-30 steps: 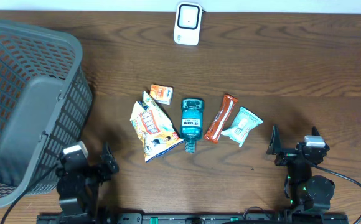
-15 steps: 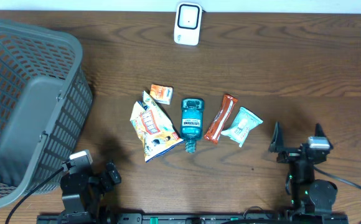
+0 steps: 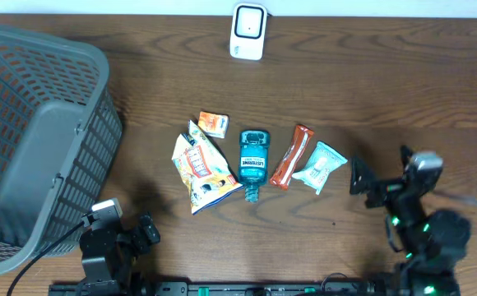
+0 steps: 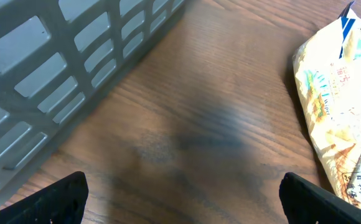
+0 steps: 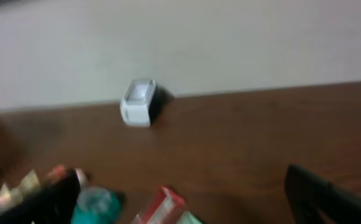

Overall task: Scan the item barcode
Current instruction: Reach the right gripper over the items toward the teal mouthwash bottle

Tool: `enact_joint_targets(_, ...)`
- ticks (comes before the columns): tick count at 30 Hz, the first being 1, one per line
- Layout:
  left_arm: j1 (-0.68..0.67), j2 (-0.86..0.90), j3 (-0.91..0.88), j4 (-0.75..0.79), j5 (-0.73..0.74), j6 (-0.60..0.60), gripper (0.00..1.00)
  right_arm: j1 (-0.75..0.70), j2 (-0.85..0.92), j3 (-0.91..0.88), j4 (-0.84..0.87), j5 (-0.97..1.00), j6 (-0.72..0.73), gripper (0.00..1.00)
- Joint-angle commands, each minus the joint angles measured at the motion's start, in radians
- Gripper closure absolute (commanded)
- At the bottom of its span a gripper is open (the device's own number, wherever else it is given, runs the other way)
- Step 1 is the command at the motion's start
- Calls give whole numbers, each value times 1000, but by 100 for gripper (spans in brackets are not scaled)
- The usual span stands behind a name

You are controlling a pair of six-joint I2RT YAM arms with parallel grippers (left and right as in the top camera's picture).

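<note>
Five items lie in a row mid-table: a small orange packet [image 3: 213,123], a yellow snack bag [image 3: 201,168], a teal mouthwash bottle [image 3: 253,160], a red bar [image 3: 292,155] and a mint-green packet [image 3: 320,166]. The white scanner [image 3: 247,30] stands at the far edge. My left gripper [image 3: 140,233] is open, low at the front left, with bare wood between its fingers [image 4: 183,199]; the snack bag [image 4: 339,118] lies to its right. My right gripper [image 3: 378,174] is open and empty just right of the mint-green packet. Its blurred view faces the scanner [image 5: 138,102], bottle [image 5: 93,205] and red bar [image 5: 162,208].
A large grey mesh basket [image 3: 33,140] fills the left side of the table, and its wall [image 4: 56,68] runs close along my left gripper. Bare brown wood lies between the items and the scanner.
My right arm has risen and shifted toward the back right, tilting its camera up at the scanner. The left arm drew back a little a second ago, then held still. No item moved.
</note>
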Motion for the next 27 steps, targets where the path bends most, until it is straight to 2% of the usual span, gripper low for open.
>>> enact_joint_targets(1, 5, -2, -16, -47, -8, 20, 2, 5, 219, 277, -166, -64, -64, 1)
enact_joint_targets(4, 5, -2, -16, -47, -8, 20, 2, 5, 383, 479, -381, -120, -71, 1)
enact_joint_targets(6, 5, -2, -16, -47, -8, 20, 2, 5, 457, 554, -472, -177, -69, 1)
enact_joint_targets(11, 5, -2, -16, -47, -8, 20, 2, 5, 591, 579, -562, -317, -55, 1)
enact_joint_targets(17, 5, -2, -16, -47, -8, 20, 2, 5, 755, 570, -512, -303, 11, 1)
enact_joint_targets(22, 5, -2, -16, -47, -8, 20, 2, 42, 876, 570, -520, -174, 72, 1)
enact_joint_targets(27, 5, -2, -16, -47, -8, 20, 2, 121, 917, 570, -520, -60, 93, 1)
